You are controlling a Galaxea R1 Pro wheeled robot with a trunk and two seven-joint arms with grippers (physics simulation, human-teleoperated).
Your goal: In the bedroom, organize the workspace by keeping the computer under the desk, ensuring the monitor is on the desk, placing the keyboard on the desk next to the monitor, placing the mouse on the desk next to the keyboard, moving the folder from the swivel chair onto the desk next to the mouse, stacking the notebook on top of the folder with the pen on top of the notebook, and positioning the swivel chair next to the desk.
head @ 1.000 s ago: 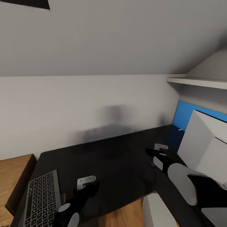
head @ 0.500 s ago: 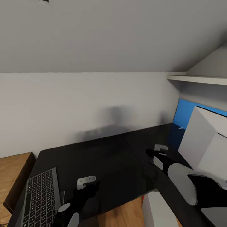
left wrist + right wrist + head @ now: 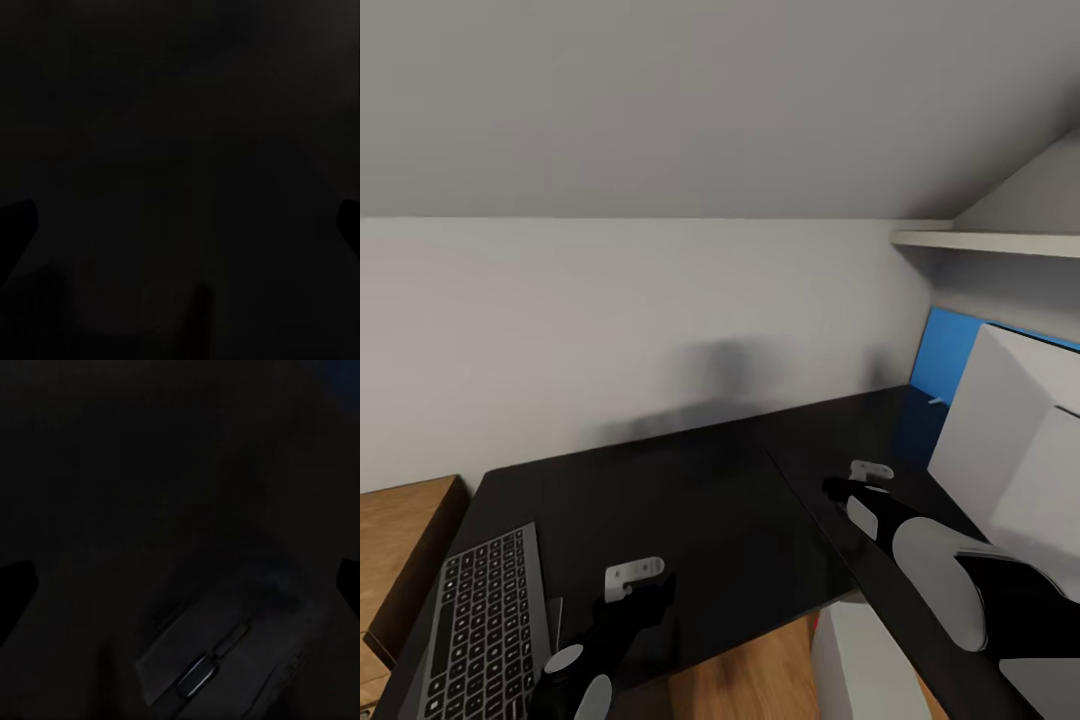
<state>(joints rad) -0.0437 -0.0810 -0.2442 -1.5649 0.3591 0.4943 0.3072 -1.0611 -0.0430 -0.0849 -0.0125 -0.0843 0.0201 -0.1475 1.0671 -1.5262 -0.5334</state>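
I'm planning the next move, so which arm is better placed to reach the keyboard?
Left. The keyboard lies at the desk's left end, right beside the left gripper; the right gripper hovers over the desk's other wing, far from it.

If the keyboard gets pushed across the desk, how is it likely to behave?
The keyboard looks slim and flat, so it would probably slide rather than tip. The desk is glossy, so the keyboard may skid or rotate if pushed off-centre. It lies near the desk's edge, so a careless push might send it over.
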